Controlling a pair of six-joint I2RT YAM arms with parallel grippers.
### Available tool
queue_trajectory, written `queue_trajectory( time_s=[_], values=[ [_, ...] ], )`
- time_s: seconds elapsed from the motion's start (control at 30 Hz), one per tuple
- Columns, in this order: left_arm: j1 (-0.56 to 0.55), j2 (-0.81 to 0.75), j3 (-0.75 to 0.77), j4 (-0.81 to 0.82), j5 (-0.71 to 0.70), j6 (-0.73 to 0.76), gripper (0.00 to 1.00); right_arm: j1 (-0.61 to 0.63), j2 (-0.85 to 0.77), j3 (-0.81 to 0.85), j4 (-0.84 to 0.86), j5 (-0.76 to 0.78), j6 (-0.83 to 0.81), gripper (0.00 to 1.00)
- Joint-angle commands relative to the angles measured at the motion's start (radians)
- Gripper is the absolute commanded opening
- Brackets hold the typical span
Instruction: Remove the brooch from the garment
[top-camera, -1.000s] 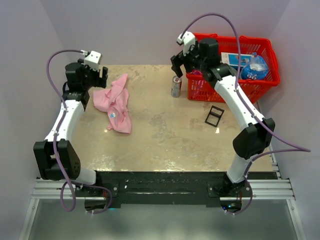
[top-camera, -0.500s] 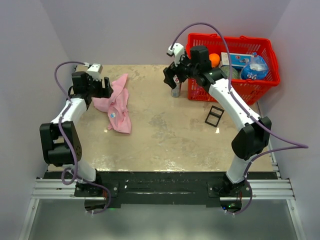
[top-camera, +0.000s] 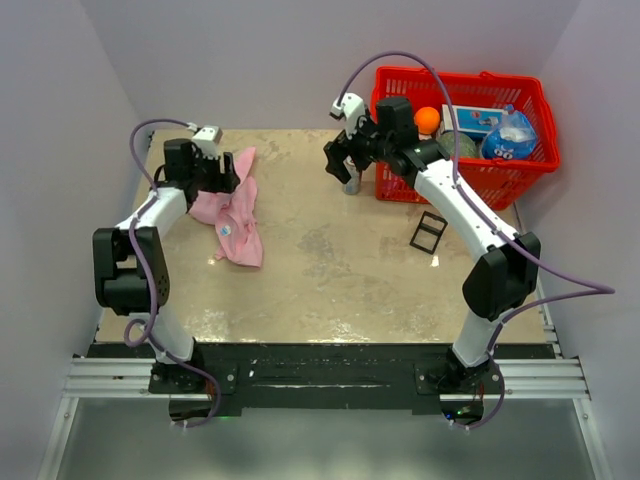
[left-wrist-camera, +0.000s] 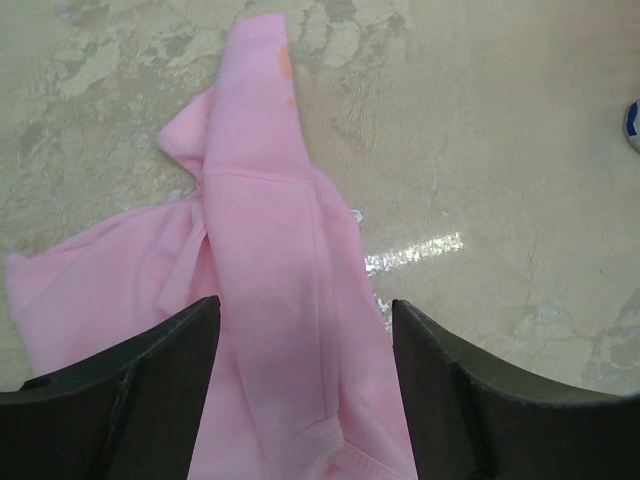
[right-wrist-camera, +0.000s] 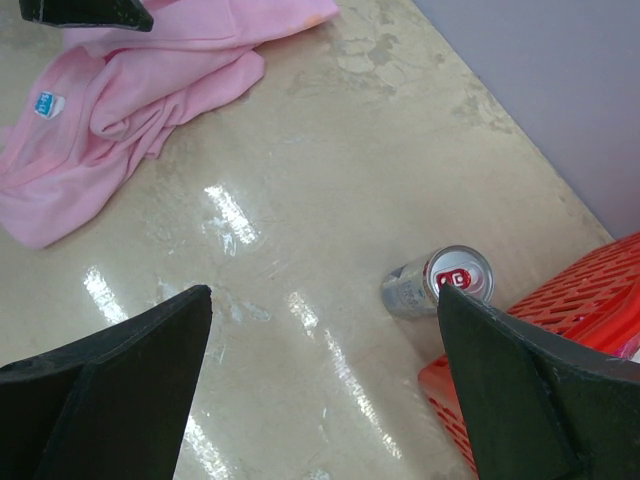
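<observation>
The pink garment (top-camera: 238, 208) lies crumpled at the table's left rear, its white-and-blue patch (top-camera: 226, 228) facing up. My left gripper (top-camera: 222, 172) hovers open over its upper part. In the left wrist view a fold of the garment (left-wrist-camera: 270, 270) runs between the spread fingers of the gripper (left-wrist-camera: 305, 305). Small flat tan-orange spots show near the fold's far tip. My right gripper (top-camera: 340, 165) hangs open near the soda can, with bare table between its fingers (right-wrist-camera: 325, 290). The garment (right-wrist-camera: 130, 100) shows far to its left.
A soda can (right-wrist-camera: 440, 282) stands beside the red basket (top-camera: 520, 165) at the back right. The basket holds an orange fruit (top-camera: 427, 120) and a blue bag (top-camera: 510, 135). A small black frame (top-camera: 430, 232) lies in front of the basket.
My left gripper has swung right, over the garment, its jaws a little narrower. My right gripper has moved left and down from the basket towards the can.
</observation>
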Motion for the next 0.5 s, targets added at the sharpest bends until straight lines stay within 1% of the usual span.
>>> queue_trajectory(
  time_s=[0.0, 0.03, 0.07, 0.1, 0.13, 0.17, 0.27, 0.37, 0.47],
  values=[
    [-0.115, -0.11, 0.034, -0.068, -0.201, 0.173, 0.72, 0.005, -0.049, -0.008, 0.017, -0.001, -0.015, 0.98],
    [-0.126, -0.12, 0.041, -0.082, -0.277, 0.195, 0.7, 0.005, -0.049, -0.007, 0.017, -0.002, -0.014, 0.98],
    [-0.137, -0.123, 0.056, -0.135, -0.308, 0.233, 0.68, 0.006, -0.045, -0.007, 0.018, -0.004, -0.012, 0.98],
    [-0.151, -0.109, 0.079, -0.18, -0.333, 0.246, 0.66, 0.006, -0.045, -0.003, 0.017, -0.005, -0.011, 0.98],
    [-0.153, -0.098, 0.136, -0.229, -0.35, 0.258, 0.63, 0.005, -0.042, -0.002, 0.015, -0.008, -0.011, 0.98],
    [-0.154, -0.089, 0.153, -0.304, -0.354, 0.278, 0.62, 0.006, -0.036, 0.001, 0.017, -0.01, -0.009, 0.98],
    [-0.156, -0.11, 0.138, -0.327, -0.365, 0.348, 0.61, 0.006, -0.025, 0.01, 0.015, -0.012, -0.005, 0.98],
    [-0.157, -0.124, 0.129, -0.358, -0.411, 0.427, 0.57, 0.008, -0.014, 0.02, 0.013, -0.013, 0.0, 0.98],
    [-0.157, -0.14, 0.113, -0.399, -0.382, 0.494, 0.56, 0.008, -0.002, 0.029, 0.009, -0.018, 0.002, 0.98]
  ],
)
